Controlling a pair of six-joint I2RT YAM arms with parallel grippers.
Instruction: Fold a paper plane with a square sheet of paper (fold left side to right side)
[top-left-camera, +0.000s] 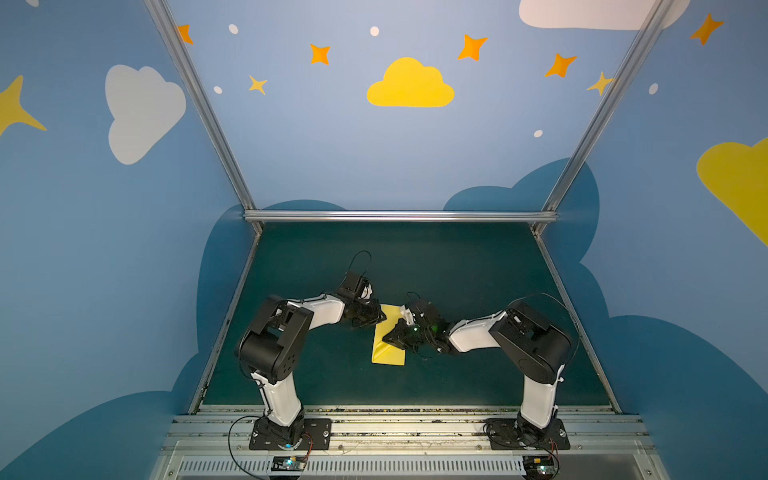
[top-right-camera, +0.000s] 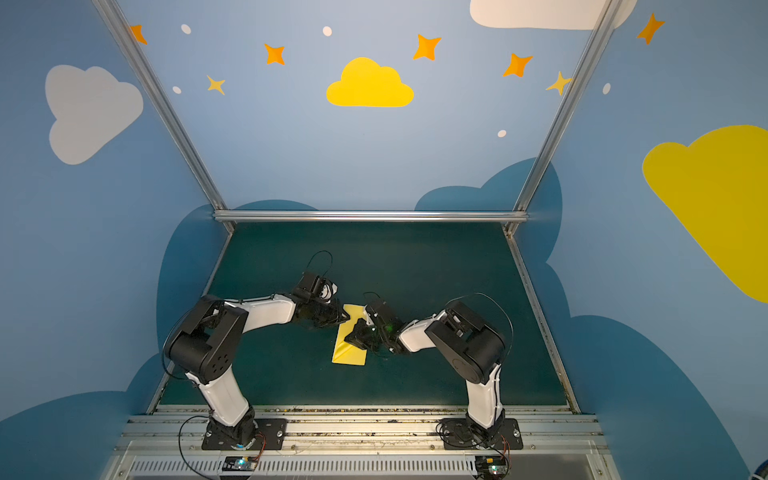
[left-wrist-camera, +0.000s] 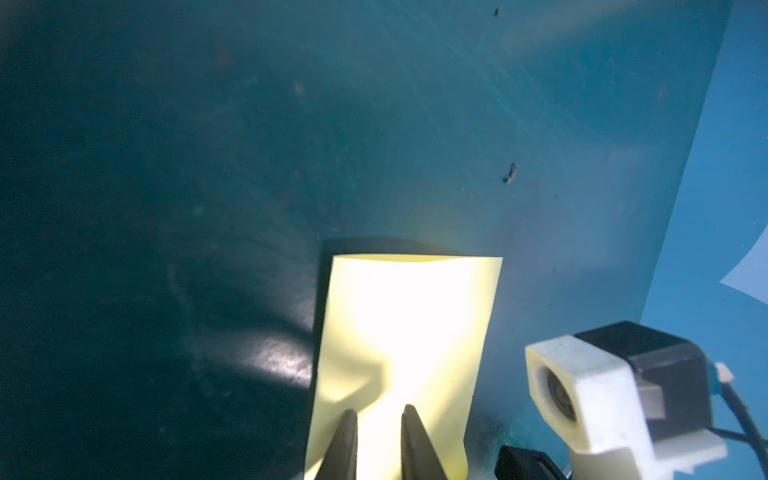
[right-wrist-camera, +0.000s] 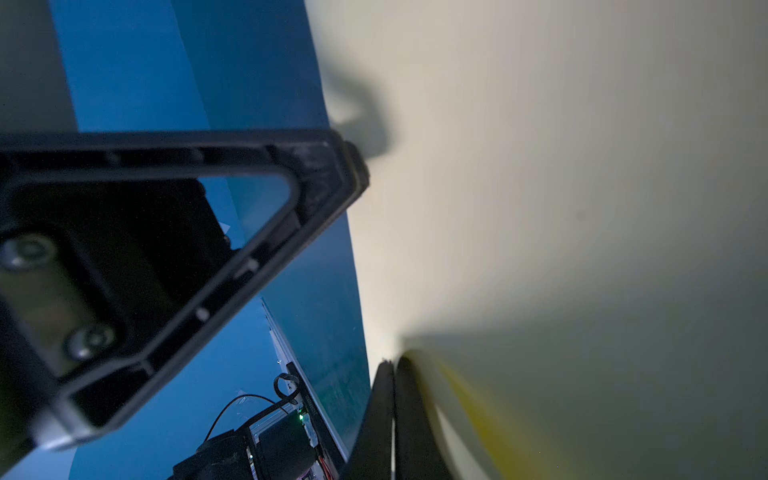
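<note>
The square sheet of paper (top-left-camera: 390, 353) (top-right-camera: 351, 357) lies on the green mat as a tall pale yellow rectangle, doubled over lengthwise. A paper plane is out of view. My left gripper (top-left-camera: 380, 319) (top-right-camera: 344, 319) sits at the sheet's far left corner. In the left wrist view its fingertips (left-wrist-camera: 379, 411) stand slightly apart over the bright, buckled paper (left-wrist-camera: 407, 324). My right gripper (top-left-camera: 386, 338) (top-right-camera: 349, 337) reaches in from the right with its tips low over the sheet's middle. Its fingers (right-wrist-camera: 392, 363) are shut together against the paper (right-wrist-camera: 540, 208). The left gripper's tips are over the sheet, in from its edge.
The dark green mat (top-left-camera: 457, 270) is bounded by blue painted walls and aluminium posts. A metal rail (top-left-camera: 395, 419) with both arm bases runs along the front. The right arm's white wrist camera (left-wrist-camera: 582, 386) hangs close beside the paper. A small dark speck (left-wrist-camera: 510, 172) lies on the mat.
</note>
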